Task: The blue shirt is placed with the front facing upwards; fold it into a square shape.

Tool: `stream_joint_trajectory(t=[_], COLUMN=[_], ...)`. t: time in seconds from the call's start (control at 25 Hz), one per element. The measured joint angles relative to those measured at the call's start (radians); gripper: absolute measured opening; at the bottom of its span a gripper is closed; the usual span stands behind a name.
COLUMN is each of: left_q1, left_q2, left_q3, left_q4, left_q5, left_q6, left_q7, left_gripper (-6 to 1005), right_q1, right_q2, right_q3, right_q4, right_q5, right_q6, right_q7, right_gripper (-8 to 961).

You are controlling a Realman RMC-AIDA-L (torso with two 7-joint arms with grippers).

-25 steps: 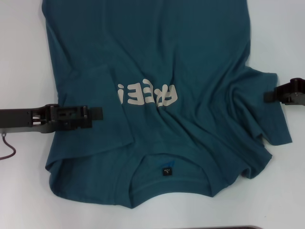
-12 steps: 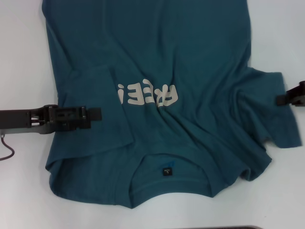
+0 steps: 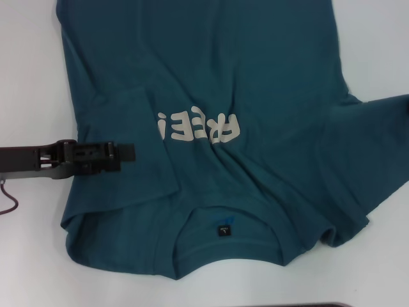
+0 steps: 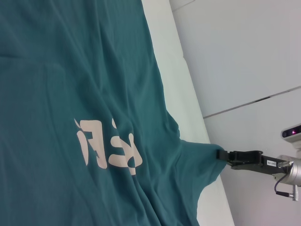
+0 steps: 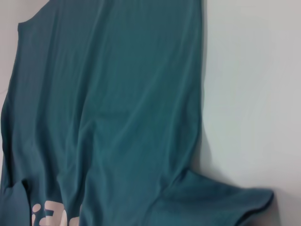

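Observation:
The blue shirt [image 3: 243, 64] lies front up on the white table, cream lettering [image 3: 198, 126] on the chest, neck label [image 3: 223, 229] near me. Its left sleeve is folded in over the body. My left gripper [image 3: 131, 153] rests over that folded part at the shirt's left side. My right gripper is out of the head view. It shows in the left wrist view [image 4: 222, 154], shut on the tip of the right sleeve [image 4: 197, 160], which is pulled out taut past the table edge. The spread sleeve [image 3: 377, 134] reaches the head view's right border.
White table [image 3: 25, 64] shows on both sides of the shirt. A thin reddish cable [image 3: 9, 204] hangs under my left arm. A dark edge [image 3: 319, 305] runs along the near table border. In the left wrist view the table's right edge [image 4: 188, 89] drops off to grey floor.
My right gripper has moved right, out of the head view, drawing the crumpled right sleeve out flat. My left gripper has not moved.

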Motion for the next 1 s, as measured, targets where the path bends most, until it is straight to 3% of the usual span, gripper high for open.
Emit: stream_joint_trajectory(t=[0.24,0.6,1.0], left_q1=[0.002,0.003,0.013], left_q2=[0.001,0.002,0.006], left_q3=[0.0,-0.017,-0.055], left_q4=[0.0,0.0,-0.001], left_q5=[-0.002,-0.003,-0.005], left_q6=[0.001,0.002,-0.003], left_q7=[-0.001,-0.001,-0.001], left_gripper=[816,815,815], right_q1=[0.012,0.045,0.118], right_q2=[-0.006,0.024,0.031], right_q3=[0.013,-0.002,-0.064], right_q4=[-0.015,-0.018,-0.024], right_q5=[0.002,0.009,0.018], right_q6=[0.01,-0.103,-0.203], right_q7=[0.018,0.004,-0.011], right_gripper=[48,65,83])
